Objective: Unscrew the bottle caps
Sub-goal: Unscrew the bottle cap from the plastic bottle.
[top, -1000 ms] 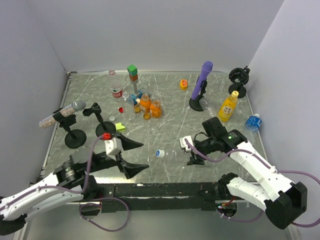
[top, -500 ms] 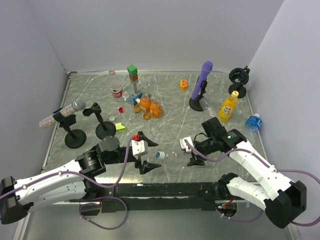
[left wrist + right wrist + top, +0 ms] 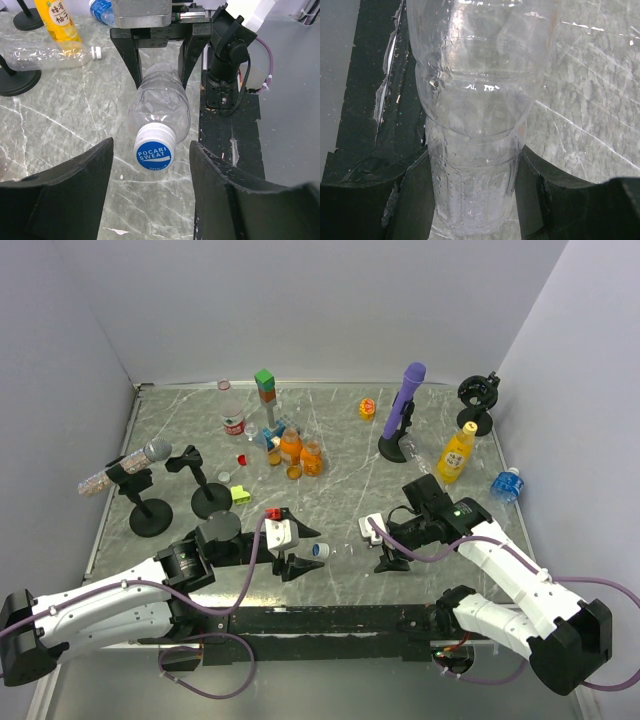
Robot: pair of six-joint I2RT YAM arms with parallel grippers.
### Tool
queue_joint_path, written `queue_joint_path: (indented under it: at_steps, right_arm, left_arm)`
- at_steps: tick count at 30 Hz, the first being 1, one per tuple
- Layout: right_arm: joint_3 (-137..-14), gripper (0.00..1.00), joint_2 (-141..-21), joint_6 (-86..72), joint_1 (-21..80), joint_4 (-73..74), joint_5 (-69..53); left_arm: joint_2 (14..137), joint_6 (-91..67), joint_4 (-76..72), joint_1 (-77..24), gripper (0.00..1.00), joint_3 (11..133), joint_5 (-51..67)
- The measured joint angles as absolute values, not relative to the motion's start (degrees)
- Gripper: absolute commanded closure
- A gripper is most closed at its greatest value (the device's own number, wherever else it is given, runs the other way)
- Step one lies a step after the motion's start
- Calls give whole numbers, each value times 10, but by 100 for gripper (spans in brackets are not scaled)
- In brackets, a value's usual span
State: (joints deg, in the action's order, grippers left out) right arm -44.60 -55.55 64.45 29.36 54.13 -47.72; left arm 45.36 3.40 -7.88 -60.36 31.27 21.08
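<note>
A clear bottle (image 3: 350,547) is held on its side above the table's front. Its blue-topped white cap (image 3: 320,551) points left. My right gripper (image 3: 385,548) is shut on the bottle's body, seen close in the right wrist view (image 3: 475,125) between the right gripper's fingers (image 3: 475,200). In the left wrist view the cap (image 3: 153,154) reads POCARI SWEAT and faces my open left gripper (image 3: 151,145), level with its fingertips and touching neither. The right gripper (image 3: 162,70) clamps the bottle (image 3: 160,107) behind it. The left gripper (image 3: 308,548) sits just left of the cap.
A yellow juice bottle (image 3: 456,453), a blue-labelled bottle (image 3: 506,484) and a purple microphone (image 3: 403,410) stand at the right. Orange bottles (image 3: 300,452), a red-labelled bottle (image 3: 232,412) and stacked blocks (image 3: 265,390) are at the back. Black stands (image 3: 150,512) are on the left. Another clear bottle (image 3: 47,52) lies farther back.
My left arm has swung right from the table's left side and brought its open gripper up to the cap. The right arm and the bottle have stayed still.
</note>
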Motion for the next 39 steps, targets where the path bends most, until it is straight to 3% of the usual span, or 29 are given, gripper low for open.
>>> queue_joint_path:
  at_steps: [4, 8, 10, 19, 31, 32, 34, 36, 39]
  right_arm:
    - [-446, 85, -555, 644, 294, 542, -477]
    - [-446, 85, -556, 644, 294, 542, -476]
    - [-446, 85, -556, 644, 293, 543, -474]
    - [-446, 85, -556, 633, 292, 544, -479]
    - [-446, 85, -561, 611, 292, 543, -478]
    - [-446, 85, -563, 613, 292, 548, -474]
    - [-446, 85, -563, 615, 292, 552, -470]
    - [-446, 85, -563, 615, 292, 550, -470]
    - [-446, 85, -560, 616, 292, 541, -470]
  left_arm:
    - [454, 32, -79, -604, 60, 313, 211]
    - [454, 32, -78, -604, 91, 313, 213]
    - [454, 30, -74, -604, 99, 314, 214]
    - [455, -55, -53, -605, 99, 327, 191]
    - [481, -512, 65, -613, 99, 382, 72]
    - [488, -536, 79, -617, 99, 389, 63]
    - [503, -561, 107, -623, 74, 410, 51]
    - [512, -568, 129, -626, 41, 429, 41]
    - [511, -569, 147, -629, 18, 442, 30]
